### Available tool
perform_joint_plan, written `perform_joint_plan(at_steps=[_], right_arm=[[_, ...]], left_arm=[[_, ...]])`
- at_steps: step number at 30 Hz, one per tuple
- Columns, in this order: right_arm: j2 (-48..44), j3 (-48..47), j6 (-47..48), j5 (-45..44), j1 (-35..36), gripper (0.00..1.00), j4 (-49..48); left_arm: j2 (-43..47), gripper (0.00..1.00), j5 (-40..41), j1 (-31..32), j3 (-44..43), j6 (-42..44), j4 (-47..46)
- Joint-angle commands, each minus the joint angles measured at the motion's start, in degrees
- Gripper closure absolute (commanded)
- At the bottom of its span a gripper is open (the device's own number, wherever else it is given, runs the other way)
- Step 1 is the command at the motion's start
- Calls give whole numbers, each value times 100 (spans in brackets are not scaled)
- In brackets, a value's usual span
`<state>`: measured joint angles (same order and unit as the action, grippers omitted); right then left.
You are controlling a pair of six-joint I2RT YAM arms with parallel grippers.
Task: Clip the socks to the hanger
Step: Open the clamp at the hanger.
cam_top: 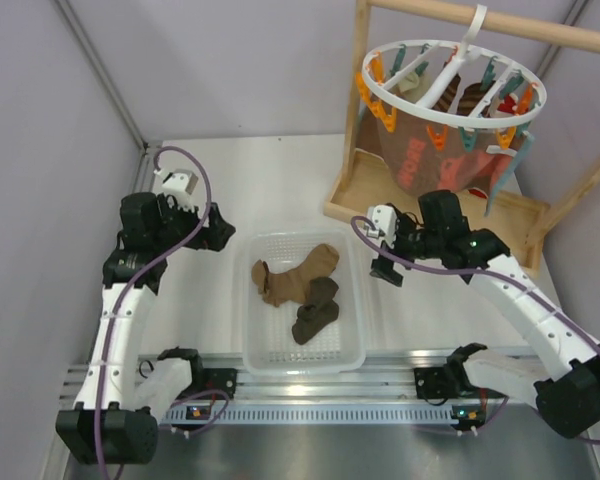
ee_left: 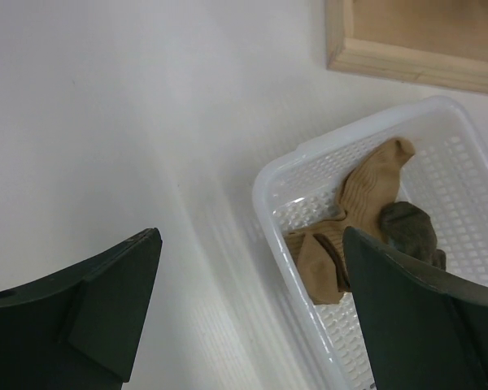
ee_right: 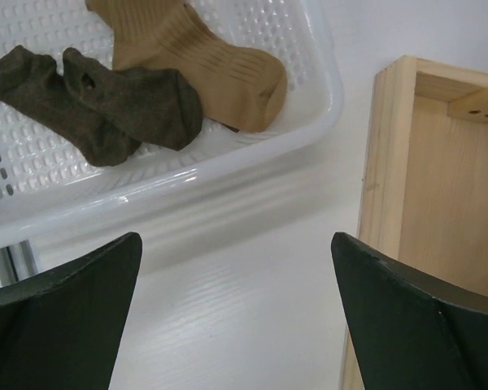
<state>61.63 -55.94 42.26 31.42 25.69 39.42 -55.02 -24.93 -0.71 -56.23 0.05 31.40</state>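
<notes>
Left gripper (ee_left: 250, 244): jaws spread wide, empty, over the table (ee_left: 106, 122) just left of the basket.
Basket (cam_top: 248, 300): white, perforated, between the two arms.
Socks: tan ones (cam_top: 298, 275) and dark brown ones (cam_top: 317, 310) lie touching inside the basket.
Right gripper (ee_right: 236, 244): jaws wide apart, empty, above the table between the basket and the wooden frame (ee_right: 407, 187).
Hanger (cam_top: 442, 120): white ring with orange and teal pegs, hooked on the frame's rod, far right.

Bright, even light throughout, with only soft shadows. The white surface (ee_left: 106, 122) glares mildly, and the near dark jaws look blurred.
</notes>
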Motion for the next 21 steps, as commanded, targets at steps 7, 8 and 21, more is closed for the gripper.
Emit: perform_joint_plan(at_steps=[7, 8, 21], right_arm=[[-1309, 108, -2835, -1603, 120, 0, -2490], [-1520, 206, -3011, -1673, 111, 0, -2614], [-3526, 103, -5007, -3027, -793, 0, -2299]], left_arm=[[1222, 2, -1821, -17, 1113, -1243, -2855], [1118, 2, -2127, -8, 1149, -1514, -3093], [-1465, 8, -1648, 2926, -467, -1728, -5951]])
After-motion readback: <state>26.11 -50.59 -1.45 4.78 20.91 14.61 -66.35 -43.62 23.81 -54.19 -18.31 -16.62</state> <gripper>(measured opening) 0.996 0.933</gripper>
